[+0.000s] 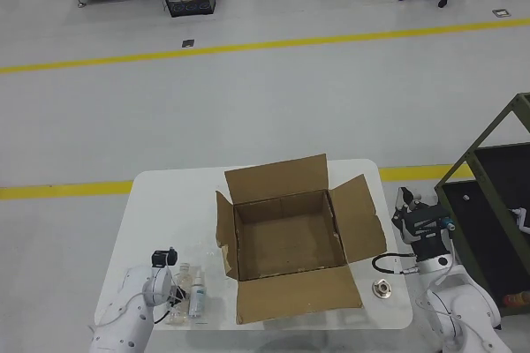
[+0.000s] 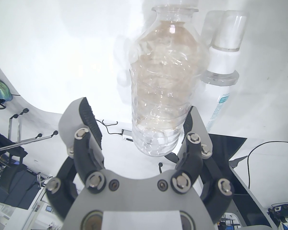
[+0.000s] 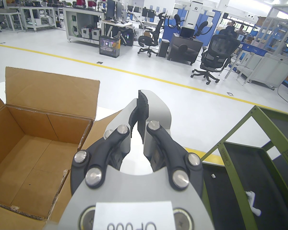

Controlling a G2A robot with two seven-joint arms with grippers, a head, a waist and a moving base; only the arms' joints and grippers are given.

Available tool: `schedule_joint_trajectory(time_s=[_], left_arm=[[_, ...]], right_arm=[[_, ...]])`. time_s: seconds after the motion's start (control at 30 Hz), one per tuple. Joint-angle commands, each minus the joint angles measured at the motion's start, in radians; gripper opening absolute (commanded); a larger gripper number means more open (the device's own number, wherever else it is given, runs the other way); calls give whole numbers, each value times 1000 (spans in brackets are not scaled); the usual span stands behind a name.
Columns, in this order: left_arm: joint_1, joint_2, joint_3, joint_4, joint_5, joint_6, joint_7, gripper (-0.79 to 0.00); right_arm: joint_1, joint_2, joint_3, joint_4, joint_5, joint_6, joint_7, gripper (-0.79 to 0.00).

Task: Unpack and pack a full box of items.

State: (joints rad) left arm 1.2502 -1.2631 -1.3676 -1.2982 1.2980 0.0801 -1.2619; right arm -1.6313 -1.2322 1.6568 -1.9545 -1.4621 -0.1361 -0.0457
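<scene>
At the top view's lower left, the left claw (image 2: 138,107) sits released, the clear bottle (image 2: 163,84) lying on the tabletop (image 1: 168,212) with its base between the fingers and a spray bottle (image 2: 220,72) just beside. Right of the open cardboard box (image 1: 278,179), the right claw (image 3: 140,111) is clenched.

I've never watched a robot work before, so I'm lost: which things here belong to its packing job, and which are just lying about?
Part of the job:
cardboard box, open and empty
clear bottle, within the open left end effector
white spray bottle beside it

Just lying about:
small round metal part on the table
green cart alongside
</scene>
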Motion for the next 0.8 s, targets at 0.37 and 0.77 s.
schedule_joint_trajectory(time_s=[0.37, 0.77], left_arm=[[-21, 0, 5, 53, -52, -33, 36, -62], [-50, 1, 14, 125, -72, -46, 71, -99]], right_arm=[[0, 0, 0, 0, 0, 0, 0, -785], [0, 0, 0, 0, 0, 0, 0, -785]])
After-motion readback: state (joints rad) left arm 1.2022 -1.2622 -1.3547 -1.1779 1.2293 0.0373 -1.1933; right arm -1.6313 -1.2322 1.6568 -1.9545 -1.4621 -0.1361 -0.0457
